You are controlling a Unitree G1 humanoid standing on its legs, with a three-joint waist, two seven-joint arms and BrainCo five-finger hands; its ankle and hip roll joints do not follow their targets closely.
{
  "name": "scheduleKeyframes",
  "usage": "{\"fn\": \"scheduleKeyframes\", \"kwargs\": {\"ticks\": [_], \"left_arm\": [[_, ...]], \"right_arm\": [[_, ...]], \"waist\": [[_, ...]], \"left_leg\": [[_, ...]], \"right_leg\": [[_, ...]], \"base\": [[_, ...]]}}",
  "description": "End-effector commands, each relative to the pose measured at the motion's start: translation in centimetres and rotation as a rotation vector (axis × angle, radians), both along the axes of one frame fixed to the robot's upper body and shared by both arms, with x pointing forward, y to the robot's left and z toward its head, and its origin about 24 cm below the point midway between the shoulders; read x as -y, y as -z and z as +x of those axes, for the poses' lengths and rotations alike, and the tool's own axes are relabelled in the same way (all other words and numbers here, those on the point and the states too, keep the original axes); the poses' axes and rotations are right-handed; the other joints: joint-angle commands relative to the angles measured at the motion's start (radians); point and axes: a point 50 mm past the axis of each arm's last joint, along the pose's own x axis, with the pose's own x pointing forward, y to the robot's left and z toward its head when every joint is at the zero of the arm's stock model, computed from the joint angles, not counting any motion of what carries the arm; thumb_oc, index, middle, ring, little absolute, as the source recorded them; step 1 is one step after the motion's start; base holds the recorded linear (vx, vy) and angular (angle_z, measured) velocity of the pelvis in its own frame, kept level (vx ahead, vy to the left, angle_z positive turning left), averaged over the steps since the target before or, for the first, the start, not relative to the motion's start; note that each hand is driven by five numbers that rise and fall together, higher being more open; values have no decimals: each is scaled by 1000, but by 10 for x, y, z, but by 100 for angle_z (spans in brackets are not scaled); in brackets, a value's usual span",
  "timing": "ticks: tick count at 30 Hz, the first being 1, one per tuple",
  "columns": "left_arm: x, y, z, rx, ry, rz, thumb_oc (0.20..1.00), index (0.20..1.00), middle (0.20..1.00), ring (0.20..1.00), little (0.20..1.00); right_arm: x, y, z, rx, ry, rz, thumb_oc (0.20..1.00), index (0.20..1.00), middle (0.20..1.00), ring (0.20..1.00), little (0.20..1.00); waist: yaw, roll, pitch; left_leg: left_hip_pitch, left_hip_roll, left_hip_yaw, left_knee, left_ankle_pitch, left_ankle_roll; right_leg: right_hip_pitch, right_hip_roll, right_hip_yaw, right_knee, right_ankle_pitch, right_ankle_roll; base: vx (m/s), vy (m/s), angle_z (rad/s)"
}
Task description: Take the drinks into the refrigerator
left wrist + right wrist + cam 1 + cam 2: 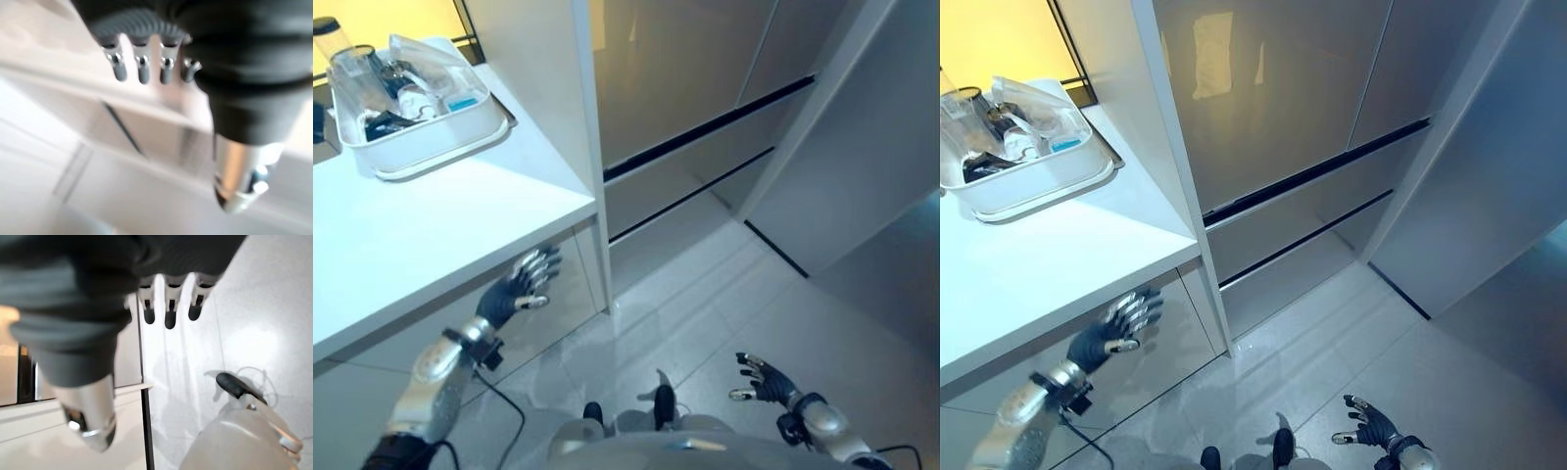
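A white tray [431, 147] on the white counter [440, 225] at the far left holds clear bottles [357, 69] and small packets. The grey refrigerator [685, 78] stands to the right of the counter with its doors shut. My left hand [514, 289] hangs open just below the counter's front edge, its fingers [142, 63] straight and holding nothing. Low over the floor at the lower right, my right hand [769, 382] is open and empty, with its fingers [168, 308] spread.
A white upright panel [582, 117] separates the counter from the refrigerator. Two drawer fronts [1283, 225] with dark gaps sit under the refrigerator doors. A tall grey panel [862, 166] stands at the right. The pale tiled floor [705, 313] lies before them.
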Motion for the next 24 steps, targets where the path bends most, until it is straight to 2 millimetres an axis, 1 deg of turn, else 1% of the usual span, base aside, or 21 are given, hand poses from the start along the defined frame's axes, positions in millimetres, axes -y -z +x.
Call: {"fn": "scheduleKeyframes", "kwargs": {"ticks": [1, 5, 6, 7, 8, 10, 12, 13, 14, 15, 16, 17, 20, 24], "left_arm": [[7, 6, 5, 32, 25, 142, 1000, 1000, 1000, 1000, 1000], [7, 36, -11, -113, -13, 242, 1000, 1000, 1000, 1000, 1000], [7, 36, -11, -113, -13, 242, 1000, 1000, 1000, 1000, 1000], [7, 53, -23, -212, -55, 273, 1000, 1000, 1000, 1000, 1000], [5, 62, -31, -271, -86, 294, 1000, 1000, 1000, 1000, 1000], [6, 76, -47, -380, -129, 314, 1000, 1000, 1000, 1000, 1000], [10, 87, -61, -471, -166, 322, 1000, 1000, 1000, 1000, 1000], [14, 91, -64, -494, -163, 321, 1000, 1000, 1000, 1000, 1000], [17, 91, -62, -487, -171, 299, 1000, 1000, 1000, 1000, 1000], [19, 92, -64, -492, -191, 287, 1000, 1000, 1000, 1000, 1000], [19, 92, -64, -492, -191, 287, 1000, 1000, 1000, 1000, 1000], [21, 94, -66, -493, -227, 279, 1000, 1000, 1000, 1000, 1000], [22, 97, -70, -528, -265, 253, 1000, 1000, 1000, 1000, 1000], [23, 98, -72, -542, -282, 246, 1000, 1000, 1000, 1000, 1000]], "right_arm": [[7, -10, 20, 70, -6, -46, 1000, 1000, 1000, 1000, 1000], [8, -6, 17, 48, 0, -65, 1000, 1000, 1000, 1000, 1000], [8, -6, 17, 48, 0, -65, 1000, 1000, 1000, 1000, 1000], [7, -2, 14, 26, 8, -76, 1000, 1000, 1000, 1000, 1000], [6, -1, 15, 25, 13, -75, 1000, 1000, 1000, 1000, 1000], [4, 5, 8, -12, 36, -78, 1000, 1000, 1000, 1000, 1000], [-1, 9, 7, -28, 56, -59, 1000, 1000, 1000, 1000, 1000], [-3, 11, 4, -43, 63, -51, 1000, 1000, 1000, 1000, 1000], [-5, 13, 2, -57, 75, -41, 1000, 1000, 1000, 1000, 1000], [-6, 14, 2, -61, 81, -34, 1000, 1000, 1000, 1000, 1000], [-6, 14, 2, -61, 81, -34, 1000, 1000, 1000, 1000, 1000], [-10, 19, -4, -94, 83, -32, 1000, 1000, 1000, 1000, 1000], [-14, 22, -7, -112, 74, -31, 1000, 1000, 1000, 1000, 1000], [-15, 22, -6, -119, 75, -34, 1000, 1000, 1000, 1000, 1000]], "waist": [[-3, 0, -12], [-6, 1, -17], [-6, 1, -17], [-6, 1, -21], [-6, 0, -23], [-6, 1, -28], [-5, 1, -32], [-5, 2, -35], [-5, 3, -36], [-3, 3, -37], [-4, 3, -37], [0, 2, -40], [2, 2, -44], [3, 3, -46]], "left_leg": [[-13, -18, -25, 12, -63, 31], [-13, -20, -26, 12, -64, 31], [-13, -20, -26, 12, -64, 31], [-13, -21, -28, 11, -64, 31], [-12, -22, -29, 10, -63, 32], [-11, -23, -31, 8, -63, 32], [-10, -24, -33, 7, -63, 32], [-10, -25, -34, 6, -62, 32], [-11, -25, -33, 6, -61, 32], [-12, -25, -34, 6, -60, 32], [-13, -25, -34, 6, -60, 32], [-15, -27, -37, 4, -57, 32], [-19, -29, -41, 1, -54, 31], [-21, -29, -42, 1, -52, 30]], "right_leg": [[-43, -77, -19, 127, -33, 118], [-40, -76, -21, 126, -37, 115], [-40, -76, -21, 126, -37, 115], [-36, -76, -20, 123, -38, 113], [-34, -75, -20, 122, -38, 112], [-30, -75, -22, 117, -38, 110], [-27, -76, -23, 114, -37, 107], [-24, -76, -23, 112, -36, 107], [-24, -76, -24, 111, -35, 106], [-24, -76, -25, 108, -35, 106], [-24, -76, -25, 108, -35, 106], [-21, -77, -27, 102, -32, 105], [-15, -78, -29, 90, -29, 104], [-11, -78, -34, 81, -25, 103]], "base": [[-3, 5, -3], [0, 0, 0], [0, 0, 0], [0, 0, 0], [0, 0, 0], [0, 0, 0], [0, 0, 0], [0, 0, 0], [0, 0, 0], [0, 0, 0], [0, 0, 0], [-5, -12, 4], [1, -15, 5], [-8, -5, 5]]}}
